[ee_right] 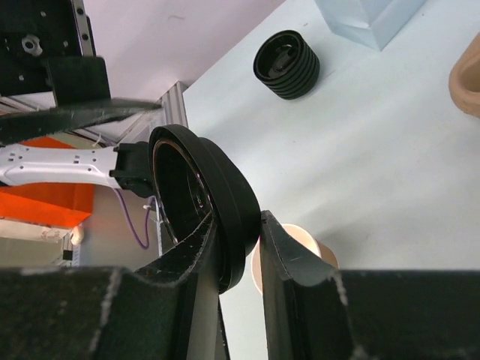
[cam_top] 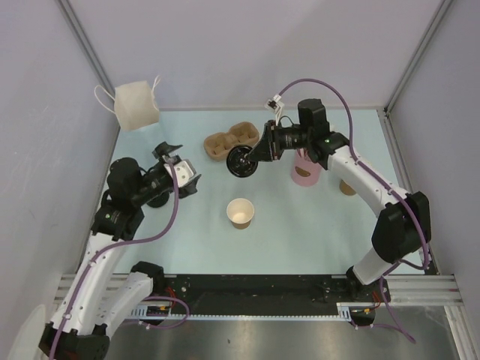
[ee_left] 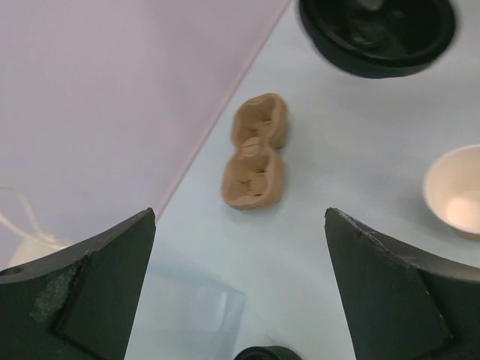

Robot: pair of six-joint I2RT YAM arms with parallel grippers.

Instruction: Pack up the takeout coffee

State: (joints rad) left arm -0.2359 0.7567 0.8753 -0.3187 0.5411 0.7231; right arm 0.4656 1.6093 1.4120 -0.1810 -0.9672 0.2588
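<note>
Setting: a pale blue table (cam_top: 300, 232) boxed in by plain grey walls.
Grip: the right gripper (ee_right: 240, 225) is closed narrow on the rim of the black lid (ee_right: 199, 191), which stands on edge between its two fingers, clear of the table.
Cup: the paper cup (cam_top: 240, 213) stands upright and open-mouthed on the table, just below and past the right gripper's fingertips, apart from the lid.
Behind that grip: a pink cup (cam_top: 305, 174) sits just beside the wrist, and a tan cup stack (cam_top: 347, 186) farther back along the arm.
Other arm: the left gripper (ee_left: 240, 225) is spread wide with nothing between its fingers, hovering over the table.
Ahead of it: a brown pulp cup carrier (ee_left: 255, 161) lies flat straight in front, with the paper cup off to its right.
Beyond: a stack of black lids (ee_right: 286, 64) stands near the left arm, and a white bag (cam_top: 136, 105) at the far corner.
</note>
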